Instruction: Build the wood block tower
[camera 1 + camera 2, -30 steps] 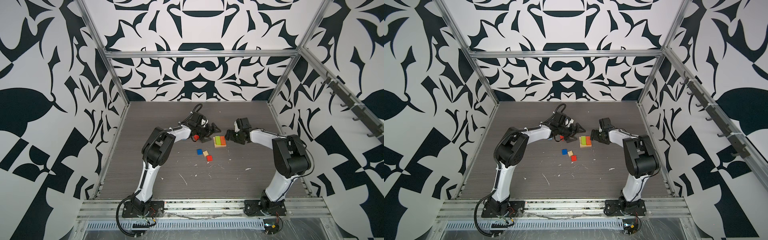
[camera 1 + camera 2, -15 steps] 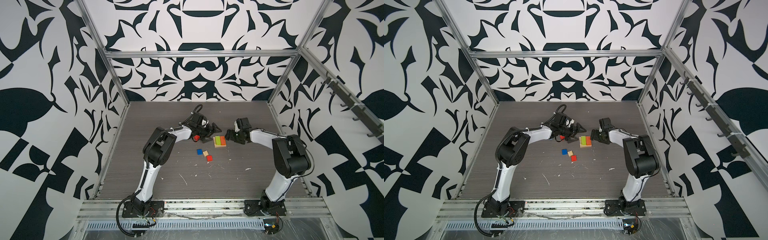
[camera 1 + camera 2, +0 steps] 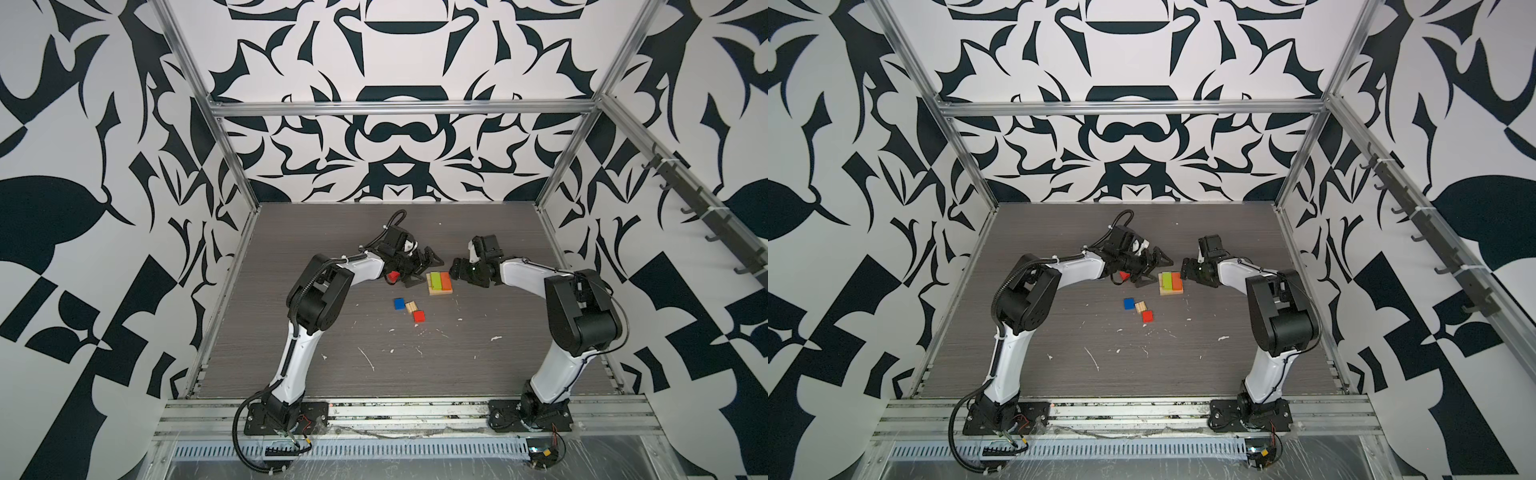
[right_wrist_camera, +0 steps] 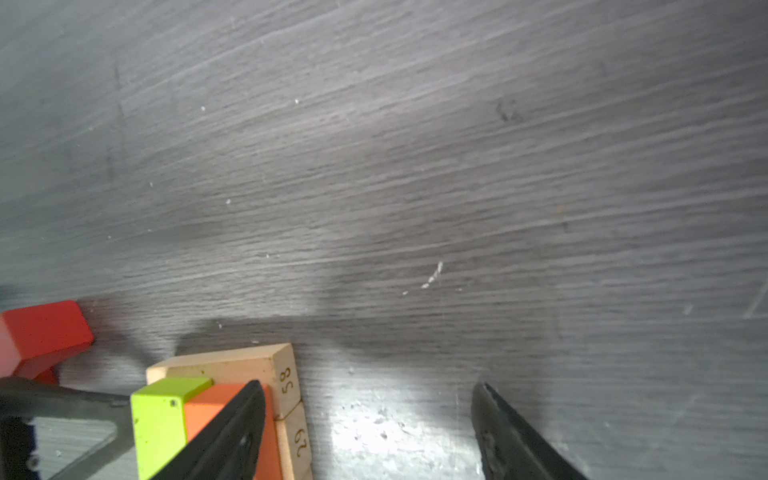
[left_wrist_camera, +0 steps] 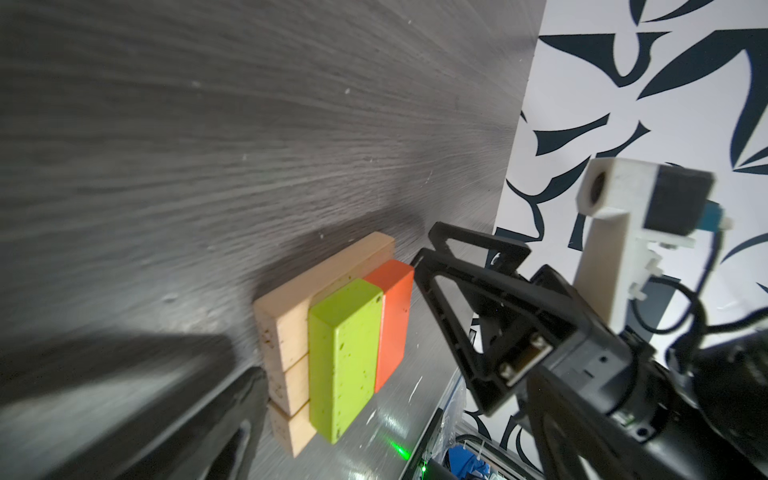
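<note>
- The wood block tower [image 3: 439,284] sits about mid-tabletop [image 3: 457,365], between my two arms. It has a base of tan planks [image 5: 286,332] carrying a lime green plank [image 5: 345,357] and an orange plank [image 5: 392,320], and the left slot is bare.
- My left jaws stand wide open and empty just left of the tower, with a red block [image 3: 392,276] close by them.
- My right jaws are well open and hold nothing. One finger is at the orange plank's right side, and I cannot tell whether it touches.
- If I drift that finger left, I may shove the orange plank askew or off the base.
- If I bring both arms in together, they may collide over the tower and spread the tan planks.
- A careless left sweep could knock the red block away.
</note>
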Tool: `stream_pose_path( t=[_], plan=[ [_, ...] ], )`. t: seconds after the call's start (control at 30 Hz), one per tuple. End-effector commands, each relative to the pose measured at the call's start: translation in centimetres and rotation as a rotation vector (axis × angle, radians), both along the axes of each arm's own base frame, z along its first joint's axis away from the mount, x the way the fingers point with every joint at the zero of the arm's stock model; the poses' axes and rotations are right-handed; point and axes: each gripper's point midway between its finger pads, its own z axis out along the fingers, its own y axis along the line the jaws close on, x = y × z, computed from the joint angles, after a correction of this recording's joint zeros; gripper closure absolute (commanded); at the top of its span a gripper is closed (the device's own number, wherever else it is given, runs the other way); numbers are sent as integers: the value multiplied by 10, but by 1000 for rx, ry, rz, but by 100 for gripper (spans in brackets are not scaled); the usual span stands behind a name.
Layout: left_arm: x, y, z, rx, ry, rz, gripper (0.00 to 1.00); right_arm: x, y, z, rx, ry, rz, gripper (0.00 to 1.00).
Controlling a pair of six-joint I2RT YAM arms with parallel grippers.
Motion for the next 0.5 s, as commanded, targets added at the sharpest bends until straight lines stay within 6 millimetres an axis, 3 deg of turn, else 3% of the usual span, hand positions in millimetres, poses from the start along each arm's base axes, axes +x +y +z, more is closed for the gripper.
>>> stream_pose_path(
  t=[0.0,0.47],
  plan=[
    [-2,1,-14,37,33,4,1,7,6,22,21,-66,18,18],
    [-2,-1,-13,37,27,-1,0,2,-6,16,-31,-44,-18,18]
  ],
)
